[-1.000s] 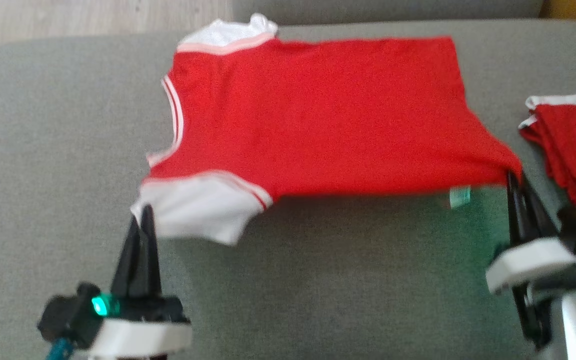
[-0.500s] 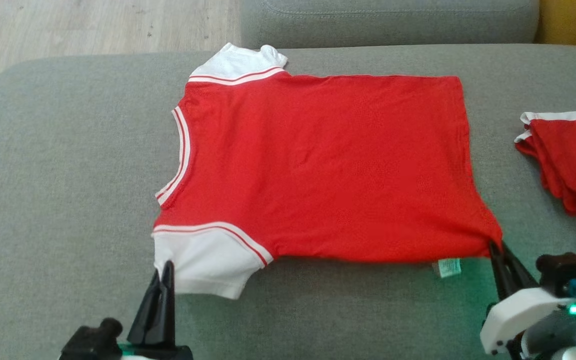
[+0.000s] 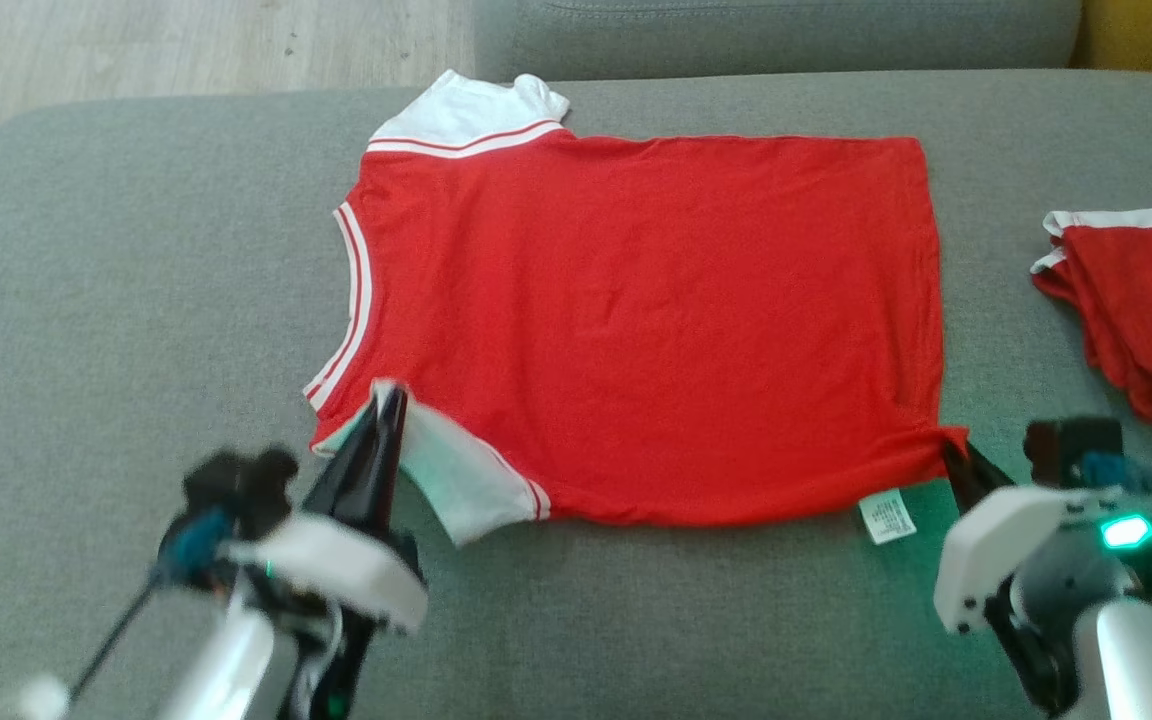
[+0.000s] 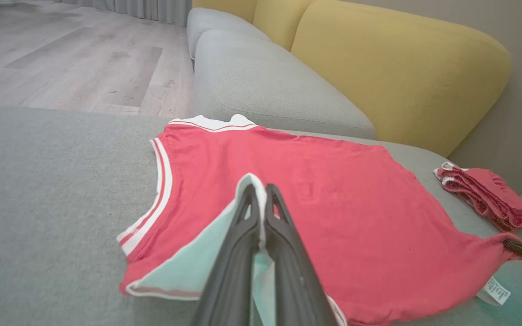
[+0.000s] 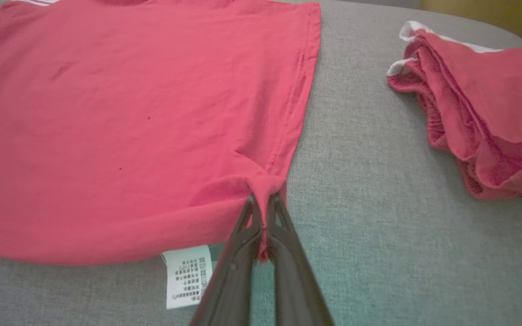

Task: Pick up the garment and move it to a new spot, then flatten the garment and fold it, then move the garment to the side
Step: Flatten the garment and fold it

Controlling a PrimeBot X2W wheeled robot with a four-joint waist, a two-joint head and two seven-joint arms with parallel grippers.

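Grey fabric sofa seat cushion (image 3: 136, 300) carries a red cotton T-shirt with white sleeves (image 3: 636, 320), spread flat ahead of and between the two grippers. The left gripper (image 3: 388, 400) is clamped shut on the near white sleeve (image 3: 466, 480), which is lifted and turned inward. The right gripper (image 3: 956, 455) is pinched shut on the near hem corner (image 3: 941, 440). Step judged: fold beginning. The next move likely calls for carrying both held edges evenly toward the far side.

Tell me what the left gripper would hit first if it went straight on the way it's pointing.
Probably the red shirt itself: the left gripper, shut on its near white sleeve, points across the body. Its height above the cloth is unclear.
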